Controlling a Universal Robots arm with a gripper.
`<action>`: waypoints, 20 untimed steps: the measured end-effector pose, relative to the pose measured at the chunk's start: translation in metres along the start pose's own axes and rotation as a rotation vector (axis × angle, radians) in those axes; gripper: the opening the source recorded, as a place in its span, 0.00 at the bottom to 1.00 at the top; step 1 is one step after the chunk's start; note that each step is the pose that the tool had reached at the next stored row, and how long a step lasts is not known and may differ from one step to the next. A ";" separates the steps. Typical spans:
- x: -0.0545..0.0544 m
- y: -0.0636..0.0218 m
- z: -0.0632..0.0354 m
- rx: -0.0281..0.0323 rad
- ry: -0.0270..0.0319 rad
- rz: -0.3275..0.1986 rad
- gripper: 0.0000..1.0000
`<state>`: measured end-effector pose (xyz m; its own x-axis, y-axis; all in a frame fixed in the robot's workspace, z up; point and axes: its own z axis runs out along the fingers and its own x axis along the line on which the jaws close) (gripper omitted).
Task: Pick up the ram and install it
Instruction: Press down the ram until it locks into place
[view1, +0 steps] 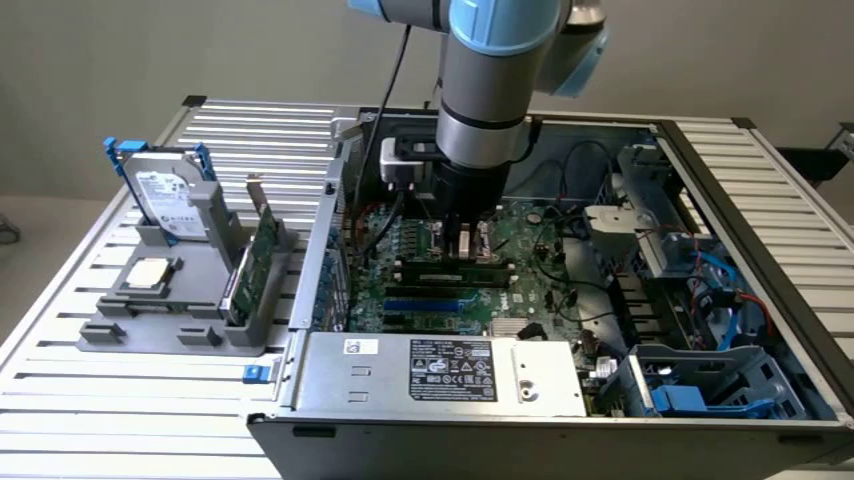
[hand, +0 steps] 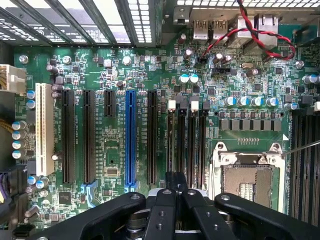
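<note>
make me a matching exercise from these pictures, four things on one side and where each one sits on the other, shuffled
Things:
1. hard drive
2. expansion card
3. power supply
4. gripper

Places:
a. over the motherboard, inside the case
b. upright in the grey holder, blue rails on its sides
c. silver labelled box at the case's near edge
d. on edge in the holder, on its side nearest the case

Pairs: 1-b, 2-d, 3-c, 4-a

End effector (hand: 172, 192) fingertips visible; arm (view1: 487, 60) cropped
</note>
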<state>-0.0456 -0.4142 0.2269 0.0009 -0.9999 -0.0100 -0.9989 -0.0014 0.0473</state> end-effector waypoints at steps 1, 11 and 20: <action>0.000 -0.0001 0.0012 0.0002 -0.0009 0.000 0.11; 0.000 -0.0026 -0.0184 -0.0030 -0.0015 0.000 0.11; -0.001 -0.0245 -0.0413 -0.0099 -0.0012 0.000 0.11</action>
<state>-0.0192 -0.4140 0.2670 0.0004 -0.9999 -0.0112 -0.9984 -0.0011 0.0572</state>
